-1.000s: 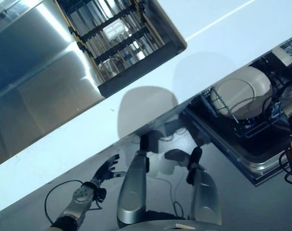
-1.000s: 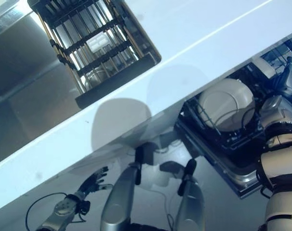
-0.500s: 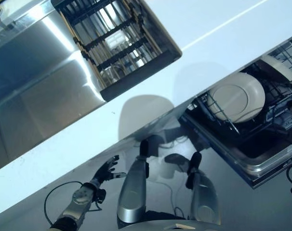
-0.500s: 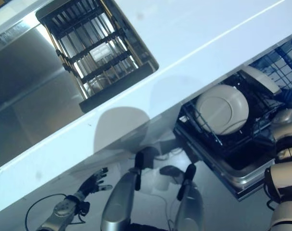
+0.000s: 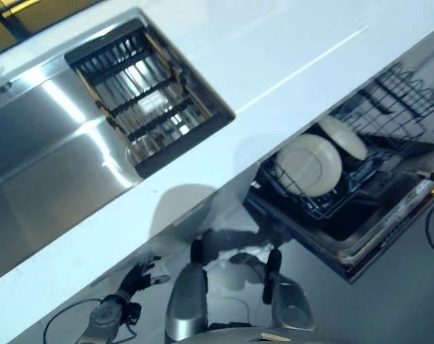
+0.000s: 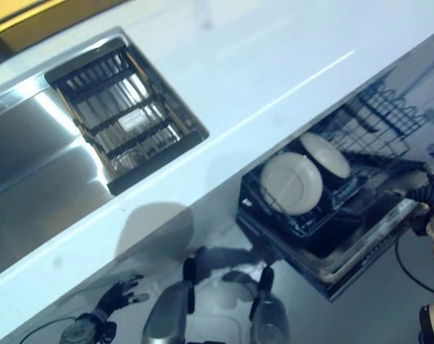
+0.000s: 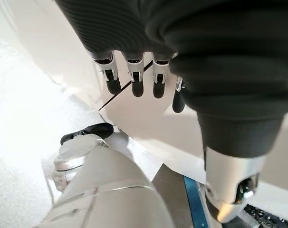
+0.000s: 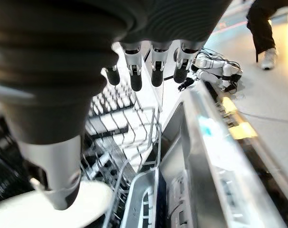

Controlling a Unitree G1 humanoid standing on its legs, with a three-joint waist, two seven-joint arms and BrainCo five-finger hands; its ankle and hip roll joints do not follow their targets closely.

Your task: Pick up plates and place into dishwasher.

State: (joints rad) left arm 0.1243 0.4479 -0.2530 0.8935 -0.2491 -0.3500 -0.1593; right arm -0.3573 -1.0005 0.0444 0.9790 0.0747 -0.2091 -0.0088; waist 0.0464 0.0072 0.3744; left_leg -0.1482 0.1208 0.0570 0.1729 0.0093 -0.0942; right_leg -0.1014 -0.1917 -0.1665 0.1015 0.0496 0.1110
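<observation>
Tilted and on the move, fingers [image 8: 156, 71] of the right hand [image 8: 63, 61] hold nothing in its wrist view; past them the dark wire rack [image 8: 118, 142] w/ a pale plate rim [image 8: 87, 204] low beside the thumb; the dishwasher's grey door edge [image 8: 201, 156] runs alongside; a person's dark trouser leg and shoe [image 8: 265, 33] far off on the floor.

Left hand [image 7: 191, 52] likewise empty; fingers [image 7: 137, 78] loosely extended, tips apart, in front of a white cabinet face [image 7: 148, 118]; in the left eye view it shows low at the lower left [image 5: 138, 276], below the counter edge, fingers spread.

Plates: two sit upright in the pulled-out dishwasher rack [image 5: 324, 208]; front plate [image 5: 309, 165] faces outward, second plate [image 5: 344, 137] just behind it, partly overlapped (both cream-white); upper wire basket [image 5: 396, 93] beyond them, nr the counter's underside.

White counter [image 5: 274, 57] runs diagonally across; steel sink [image 5: 45, 165] set into it, w/ a dark slatted drying rack [image 5: 149, 97] resting across the sink's end.
</observation>
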